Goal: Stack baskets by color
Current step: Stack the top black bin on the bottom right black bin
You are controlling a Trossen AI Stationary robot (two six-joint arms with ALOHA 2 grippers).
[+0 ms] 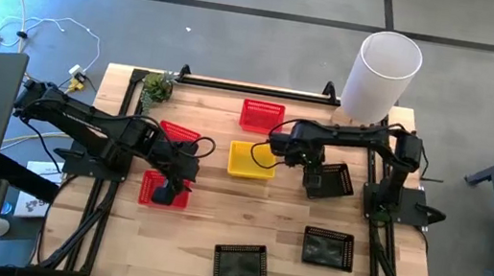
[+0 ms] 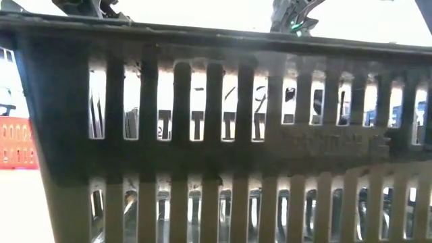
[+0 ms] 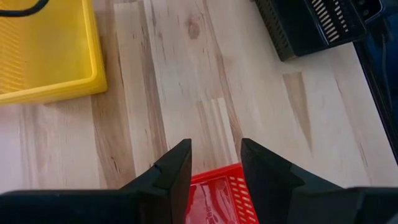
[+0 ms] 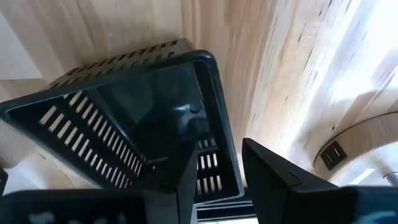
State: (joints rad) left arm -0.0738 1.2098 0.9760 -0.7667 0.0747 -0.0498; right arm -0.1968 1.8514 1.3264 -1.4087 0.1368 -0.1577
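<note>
No readable writing; left end effector (image 3: 214,163) apart over red basket (image 3: 216,198), right end effector (image 4: 214,180) part open at black basket's (image 4: 137,106) wall

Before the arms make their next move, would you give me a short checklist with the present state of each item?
1. Right gripper on a black basket: ok, its fingers straddle the wall.
2. Left gripper over a red basket: ok, fingers apart well above it.
3. Red basket gripped: no.
4. Other two black baskets stacked: not ok, they lie apart.
5. Yellow basket clear of both grippers: ok.
</note>
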